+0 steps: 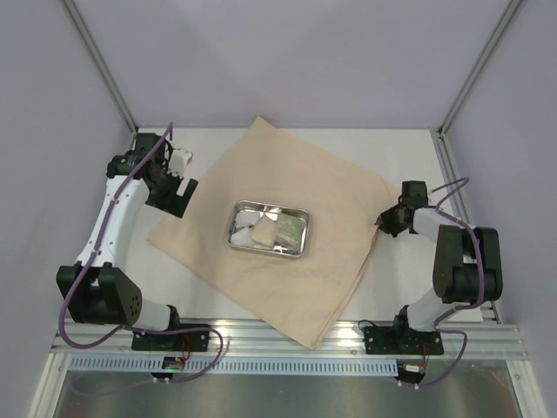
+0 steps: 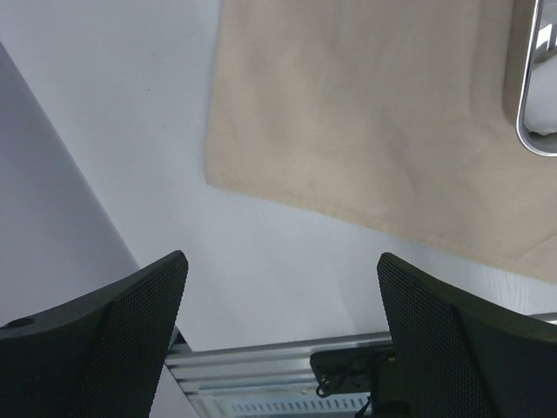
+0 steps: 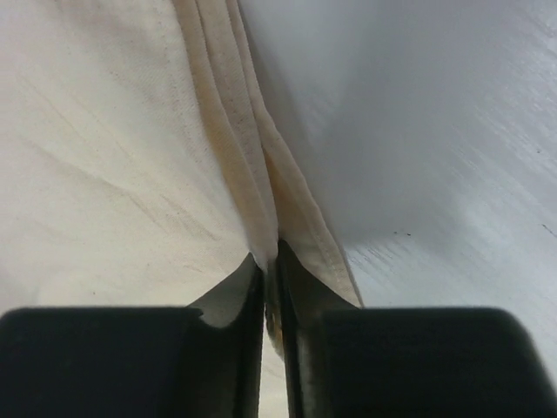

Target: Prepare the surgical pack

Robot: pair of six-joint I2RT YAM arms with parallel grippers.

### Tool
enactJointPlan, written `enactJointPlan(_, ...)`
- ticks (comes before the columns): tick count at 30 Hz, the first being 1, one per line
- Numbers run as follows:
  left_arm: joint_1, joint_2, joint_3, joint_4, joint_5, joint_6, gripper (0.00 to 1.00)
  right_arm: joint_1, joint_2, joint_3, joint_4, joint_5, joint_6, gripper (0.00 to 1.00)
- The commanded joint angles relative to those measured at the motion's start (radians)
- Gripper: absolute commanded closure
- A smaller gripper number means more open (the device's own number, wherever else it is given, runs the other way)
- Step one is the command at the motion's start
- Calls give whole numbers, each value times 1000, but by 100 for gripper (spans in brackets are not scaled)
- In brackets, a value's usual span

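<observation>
step: folding — your right gripper (image 3: 270,266) is clamped on the edge of the cloth (image 3: 104,157); left gripper (image 2: 280,261) fingers apart, empty. next: carry that edge over the tray (image 1: 270,228).

cloth sheet (image 1: 287,287) beige | steel tray (image 1: 305,235) shiny silver | gauze (image 1: 244,228) white | table (image 1: 409,157) white

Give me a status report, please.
Right end effector shut on large beige cloth sheet. Left end effector open, empty. Small shiny rectangular steel tray on sheet. Nothing obstructing.
</observation>
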Motion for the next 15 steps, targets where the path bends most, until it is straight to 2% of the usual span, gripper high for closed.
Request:
enactJointPlan(1,5,1,28,-2,21,-4,0,-12,-27,-8,-1,93,-55,86)
enactJointPlan(2,5,1,17,0,15,-2,0,-12,-46,3,-33,104,-84,64)
enactJointPlan(3,5,1,12,0,12,1,0,-12,-63,15,-82,133,-110,50)
enactJointPlan(5,5,1,-9,9,0,12,0,-12,-126,61,-139,179,-174,30)
enactJointPlan(8,14,9,-28,47,-81,19,0,-6,-221,128,-246,263,-238,27)
enactJointPlan(10,69,27,-9,35,-99,19,0,21,-260,164,-276,314,-265,27)
enactJointPlan(13,188,56,61,-8,46,15,0,142,-300,224,-311,377,-333,30)
enactJointPlan(15,223,75,61,3,69,10,0,255,-286,257,-314,348,-377,34)
